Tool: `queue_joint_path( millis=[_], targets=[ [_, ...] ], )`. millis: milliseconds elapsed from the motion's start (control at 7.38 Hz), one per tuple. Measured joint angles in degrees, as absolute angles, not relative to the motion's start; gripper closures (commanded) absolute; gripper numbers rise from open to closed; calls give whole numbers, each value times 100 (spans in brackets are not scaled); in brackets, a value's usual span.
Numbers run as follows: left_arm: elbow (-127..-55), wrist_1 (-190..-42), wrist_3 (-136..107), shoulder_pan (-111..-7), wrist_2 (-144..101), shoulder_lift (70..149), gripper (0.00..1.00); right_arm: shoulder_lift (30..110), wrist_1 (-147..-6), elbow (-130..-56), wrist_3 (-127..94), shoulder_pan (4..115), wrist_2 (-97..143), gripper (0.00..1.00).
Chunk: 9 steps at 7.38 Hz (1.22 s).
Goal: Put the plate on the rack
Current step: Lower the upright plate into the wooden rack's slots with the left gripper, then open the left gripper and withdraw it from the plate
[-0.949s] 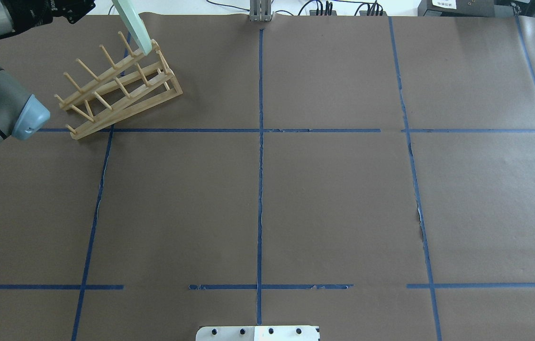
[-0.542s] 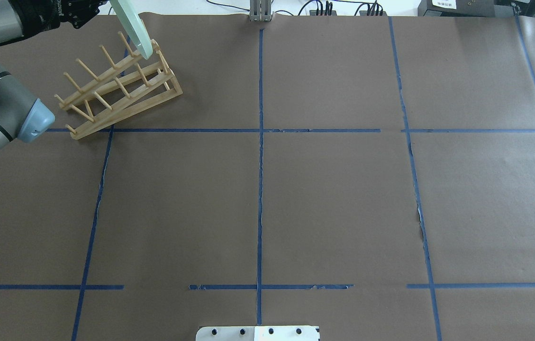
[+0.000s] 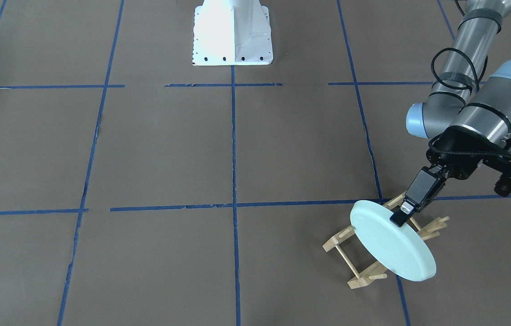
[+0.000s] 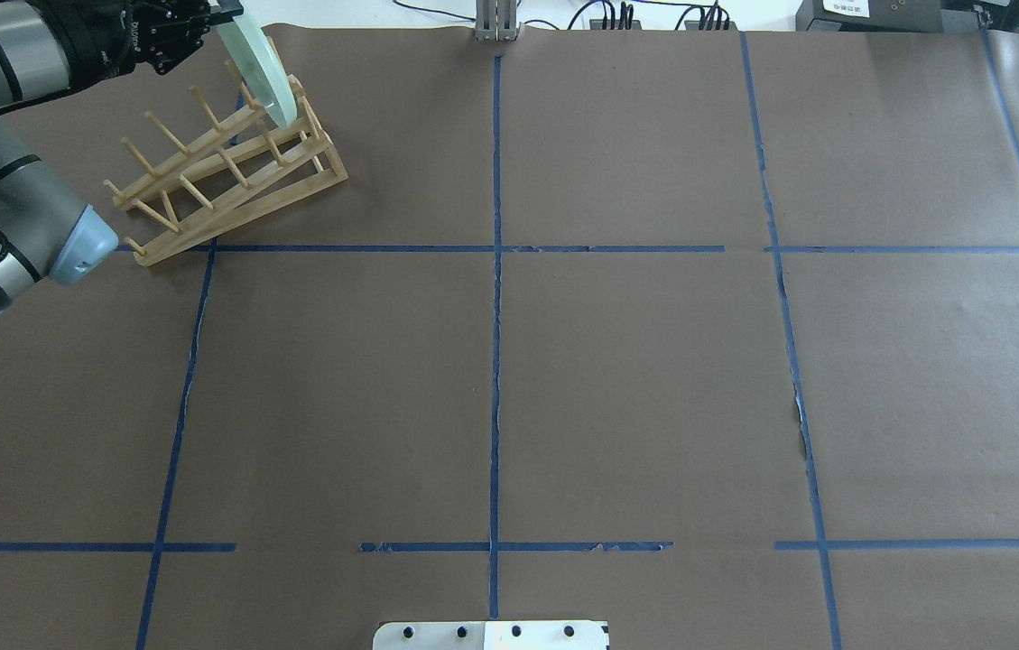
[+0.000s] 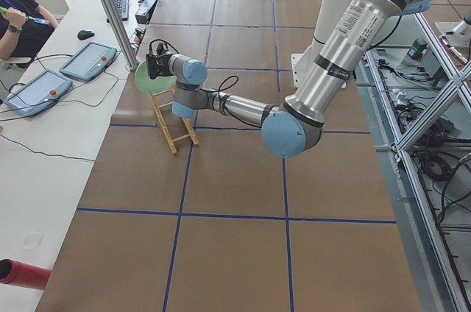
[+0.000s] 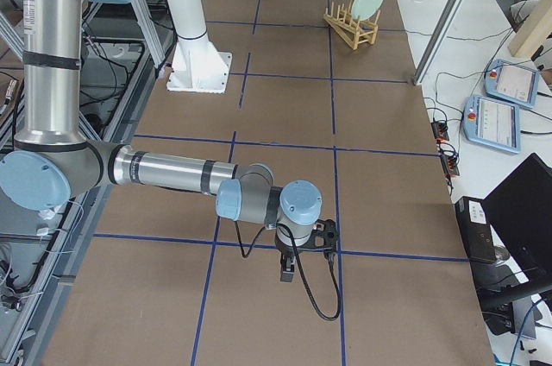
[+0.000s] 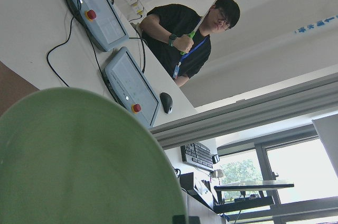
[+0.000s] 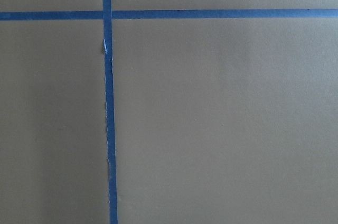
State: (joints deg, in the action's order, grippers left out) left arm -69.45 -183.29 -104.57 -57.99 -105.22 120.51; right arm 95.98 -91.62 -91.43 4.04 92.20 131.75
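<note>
Plate (image 3: 391,246) clamped at rim by left hand (image 3: 399,219), tilted over end of rack (image 3: 363,281), apparently unseated; risk of snagging and toppling rack if lowered misaligned; whether right hand (image 6: 287,273) is open or shut cannot be told.

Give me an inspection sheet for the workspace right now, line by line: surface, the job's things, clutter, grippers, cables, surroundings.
Surface: table covered in brown paper with a grid of blue tape; paper torn along some of the lines.
Job's things: plate tilted on edge, its lower rim at one end of the rack; cannot tell whether it is seated.
Clutter: nothing seen.
Grippers: left gripper shut on the plate's upper rim; right gripper pointing down near the table, open or shut cannot be told.
Cables: black cable looped along the left arm.
Surroundings: operator holding a stick; teach pendants on the side bench.
</note>
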Motion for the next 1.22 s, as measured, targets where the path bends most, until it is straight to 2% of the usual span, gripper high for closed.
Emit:
queue_joint_path(
  millis=[136, 271, 407, 1220],
  targets=[
    [-6894, -18329, -10415, -5772, -10521, 12049, 100, 9598, -9160, -9143, 404, 9220, 13175, 0],
    [-6856, -18330, -10374, -5755, -10518, 12042, 70, 9598, -9161, -9142, 404, 9220, 13175, 0],
    [-6827, -18327, -10358, -5746, -10507, 12039, 1, 9597, -9162, -9142, 404, 9220, 13175, 0],
    [-6796, -18289, -10251, -5762, -10447, 12004, 0, 9597, -9162, -9148, 398, 9220, 13175, 0]
  ],
)
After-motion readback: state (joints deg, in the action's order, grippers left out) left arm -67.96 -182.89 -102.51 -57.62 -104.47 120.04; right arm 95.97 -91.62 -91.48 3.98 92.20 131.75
